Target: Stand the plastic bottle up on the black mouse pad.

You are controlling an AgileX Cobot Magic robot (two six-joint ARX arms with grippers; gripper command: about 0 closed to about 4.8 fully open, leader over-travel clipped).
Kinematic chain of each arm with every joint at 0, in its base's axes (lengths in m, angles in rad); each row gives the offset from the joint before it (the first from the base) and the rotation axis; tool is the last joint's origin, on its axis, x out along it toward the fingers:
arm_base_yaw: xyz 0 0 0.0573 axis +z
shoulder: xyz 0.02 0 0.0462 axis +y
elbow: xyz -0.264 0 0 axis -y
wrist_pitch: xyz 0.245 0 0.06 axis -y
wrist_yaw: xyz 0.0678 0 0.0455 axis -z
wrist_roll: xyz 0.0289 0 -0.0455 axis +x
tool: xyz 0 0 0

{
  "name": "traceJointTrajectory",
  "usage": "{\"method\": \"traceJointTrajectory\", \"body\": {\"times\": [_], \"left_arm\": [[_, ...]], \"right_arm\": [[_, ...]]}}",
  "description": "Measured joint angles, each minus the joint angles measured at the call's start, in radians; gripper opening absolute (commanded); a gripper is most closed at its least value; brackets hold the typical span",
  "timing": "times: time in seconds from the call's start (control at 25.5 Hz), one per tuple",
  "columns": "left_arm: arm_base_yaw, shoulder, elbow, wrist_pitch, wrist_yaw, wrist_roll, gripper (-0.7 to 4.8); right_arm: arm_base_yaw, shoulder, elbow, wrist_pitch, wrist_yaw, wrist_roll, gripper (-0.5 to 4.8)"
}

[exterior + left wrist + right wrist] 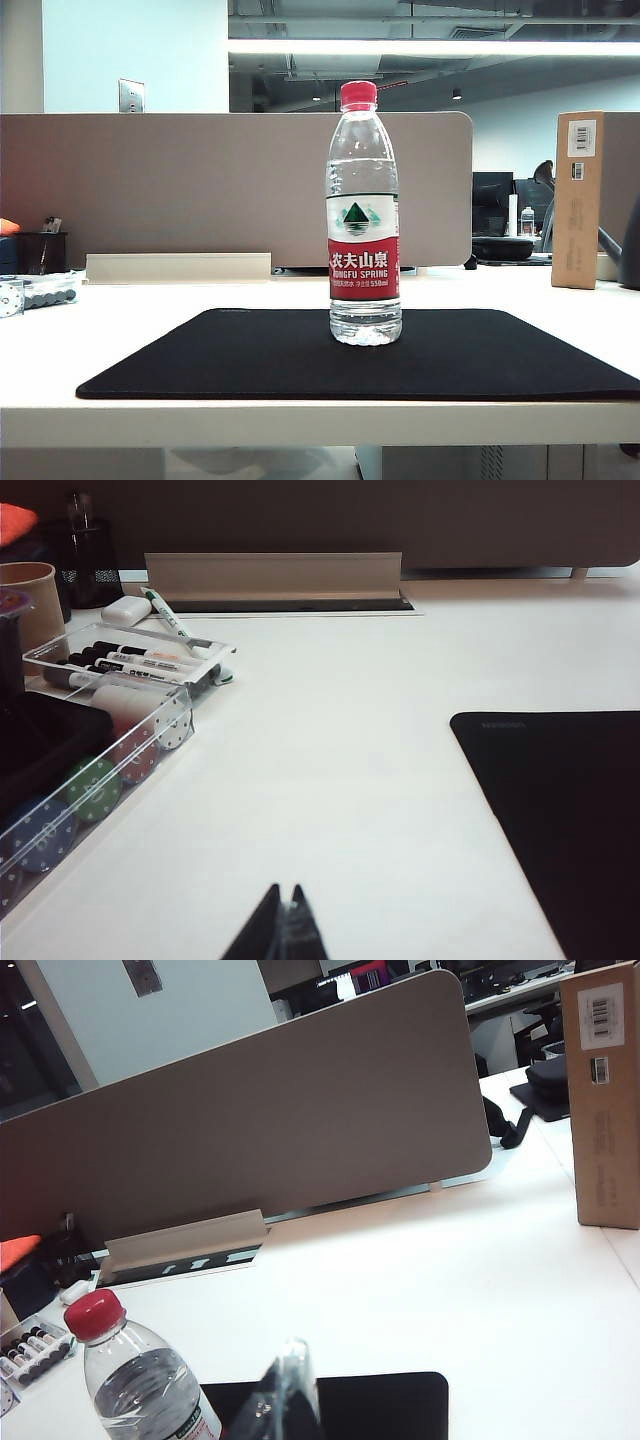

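Plastic bottle (365, 215) upright on black mouse pad (250, 355); left gripper (283, 920), right gripper (287, 1385) fingers clenched, empty.

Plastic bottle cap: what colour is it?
Red. The plastic bottle cap shows best in the exterior view.

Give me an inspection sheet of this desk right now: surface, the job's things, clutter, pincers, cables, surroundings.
Surface: white desk, flat.
Job's things: clear ribbed plastic bottle with red cap stands upright on the large matte black mouse pad.
Clutter: clear tray of markers at the left; brown cardboard box at the right.
Pincers: left pincer shut, empty, low over bare desk beside the pad; right pincer shut, empty, raised beside the bottle.
Cables: nothing seen.
Surroundings: grey divider panel, office behind.
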Motion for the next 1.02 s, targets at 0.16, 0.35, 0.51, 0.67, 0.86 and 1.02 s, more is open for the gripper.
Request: {"method": "traceJointTrajectory", "body": {"times": [0.16, 0.35, 0.51, 0.67, 0.86, 1.02], "left_arm": [[0.000, 0.000, 0.000, 0.000, 0.000, 0.000, -0.01], [0.000, 0.000, 0.000, 0.000, 0.000, 0.000, -0.01], [0.000, 0.000, 0.000, 0.001, 0.000, 0.000, -0.01], [0.000, 0.000, 0.000, 0.000, 0.002, 0.000, -0.01], [0.000, 0.000, 0.000, 0.000, 0.003, 0.000, -0.01], [0.000, 0.000, 0.000, 0.000, 0.003, 0.000, -0.01]], "right_arm": [[-0.001, -0.009, -0.001, -0.038, 0.000, 0.000, 0.05], [-0.063, -0.162, -0.074, -0.061, 0.005, -0.201, 0.05], [-0.168, -0.262, -0.229, -0.007, 0.000, -0.402, 0.05], [-0.259, -0.264, -0.372, 0.081, -0.014, -0.384, 0.05], [-0.339, -0.266, -0.412, 0.063, -0.115, -0.358, 0.05], [-0.391, -0.266, -0.412, 0.039, -0.124, -0.358, 0.05]]}}
